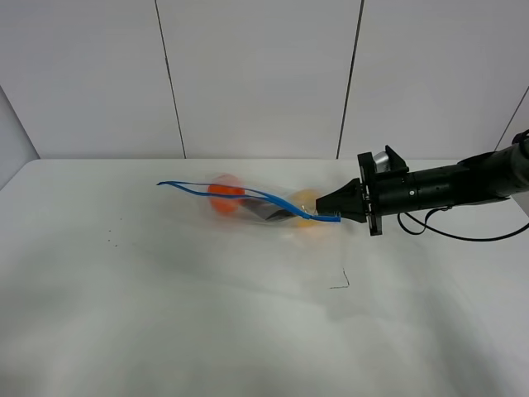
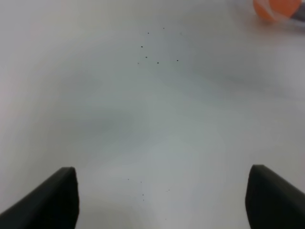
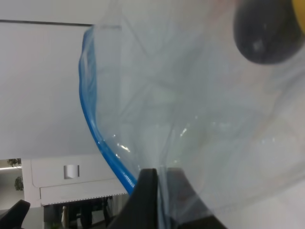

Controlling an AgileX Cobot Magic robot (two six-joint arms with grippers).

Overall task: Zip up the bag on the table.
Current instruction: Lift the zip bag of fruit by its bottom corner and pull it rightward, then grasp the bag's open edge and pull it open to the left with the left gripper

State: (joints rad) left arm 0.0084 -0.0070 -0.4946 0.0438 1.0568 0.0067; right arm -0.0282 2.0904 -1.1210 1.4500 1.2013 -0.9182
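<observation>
The bag [image 1: 248, 203] lies across the middle of the white table [image 1: 165, 314], clear plastic with orange, dark and yellow items inside. Its blue zip strip [image 1: 235, 193] runs along the upper edge. My right gripper [image 1: 337, 213] is shut on the bag's right end, at the end of the strip. In the right wrist view the gripper [image 3: 159, 191] pinches the crinkly plastic of the bag [image 3: 200, 105] beside the blue strip [image 3: 90, 109]. My left gripper [image 2: 162, 205] stands open over bare table, and the bag's orange item [image 2: 274, 9] shows far from it. The exterior view does not show the left arm.
A black cable [image 1: 446, 231] hangs from the right arm over the table's right side. A small dark mark [image 1: 340, 281] lies on the table in front of the bag, and a few specks [image 1: 111, 240] sit to the left. A panelled wall stands behind the table.
</observation>
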